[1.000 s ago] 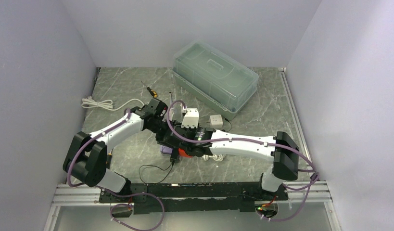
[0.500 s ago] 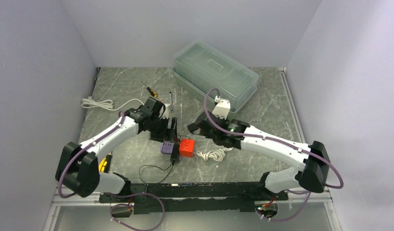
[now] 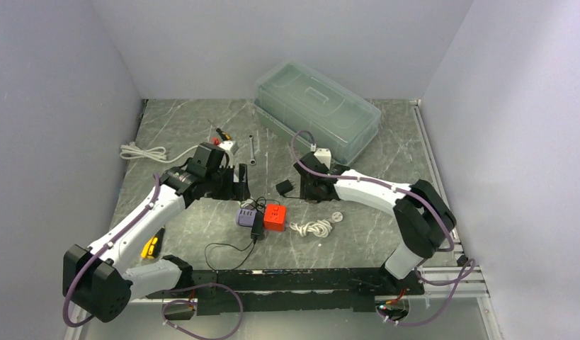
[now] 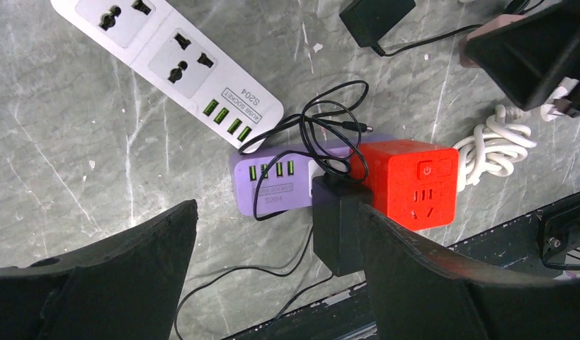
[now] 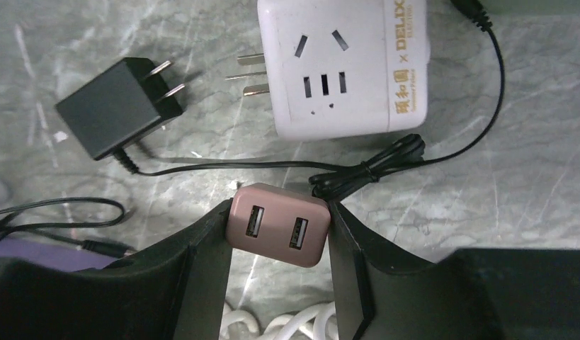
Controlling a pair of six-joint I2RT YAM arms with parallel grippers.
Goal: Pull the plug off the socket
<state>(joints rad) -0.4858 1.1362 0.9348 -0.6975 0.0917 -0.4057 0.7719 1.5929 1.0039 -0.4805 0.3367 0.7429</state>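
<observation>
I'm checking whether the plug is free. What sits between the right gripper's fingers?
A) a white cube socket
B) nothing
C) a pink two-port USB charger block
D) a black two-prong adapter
C: the right wrist view shows the pink two-port USB charger block pinched between the fingers of the right gripper, while the black two-prong adapter lies apart.

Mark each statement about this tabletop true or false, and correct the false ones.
1. The right tool holds a pink charger. True.
2. The left tool grips the red cube. False: it is open and holds nothing.
3. The red cube lies beside the purple socket. True.
4. The white strip has a plug in it. False: its visible outlets are empty.
</observation>
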